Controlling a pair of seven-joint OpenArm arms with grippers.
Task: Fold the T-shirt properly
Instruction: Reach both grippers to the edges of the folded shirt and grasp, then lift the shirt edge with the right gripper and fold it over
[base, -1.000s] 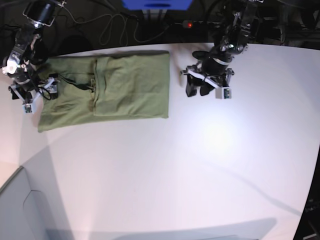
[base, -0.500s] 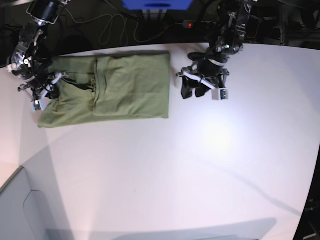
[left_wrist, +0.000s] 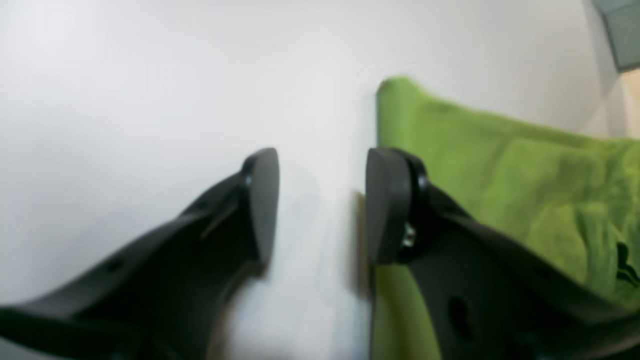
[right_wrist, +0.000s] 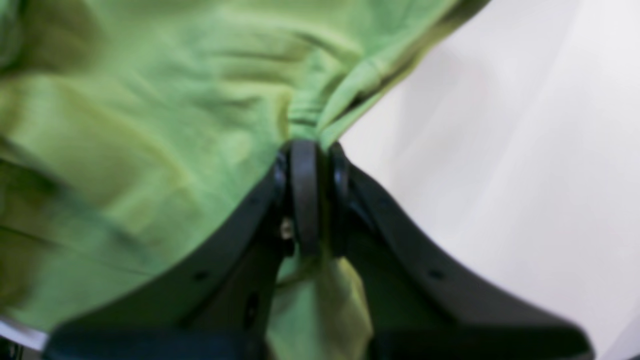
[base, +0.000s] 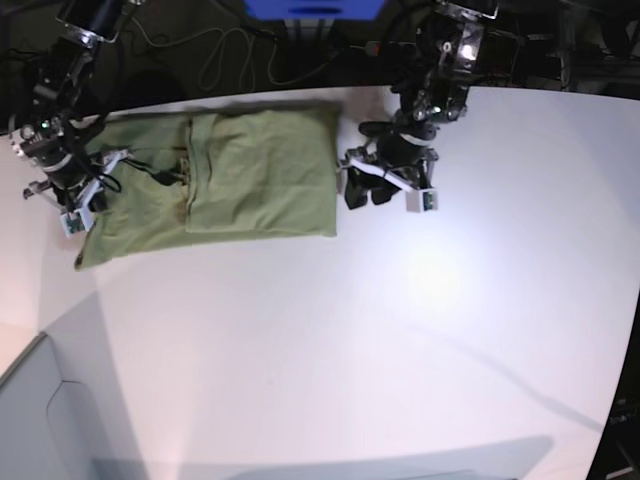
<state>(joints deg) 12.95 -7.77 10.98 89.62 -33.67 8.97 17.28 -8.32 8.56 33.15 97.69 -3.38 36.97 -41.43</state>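
Note:
The olive-green T-shirt (base: 260, 175) lies partly folded and flat at the back left of the white table (base: 400, 330). My right gripper (base: 85, 203) is at the shirt's left edge. In the right wrist view that gripper (right_wrist: 307, 150) is shut on a bunched pinch of the T-shirt (right_wrist: 150, 100). My left gripper (base: 362, 192) hovers just off the shirt's right edge. Seen from the left wrist, this gripper (left_wrist: 324, 200) is open with only bare table between its fingers, one finger lying over the edge of the T-shirt (left_wrist: 500, 165).
Black cables (base: 215, 55) and a blue object (base: 315, 8) lie behind the table's far edge. A grey panel (base: 40, 420) sits beyond the table's front left corner.
My right gripper has shut on the shirt's left edge. My left arm has slid left, up to the shirt's right edge, still open.

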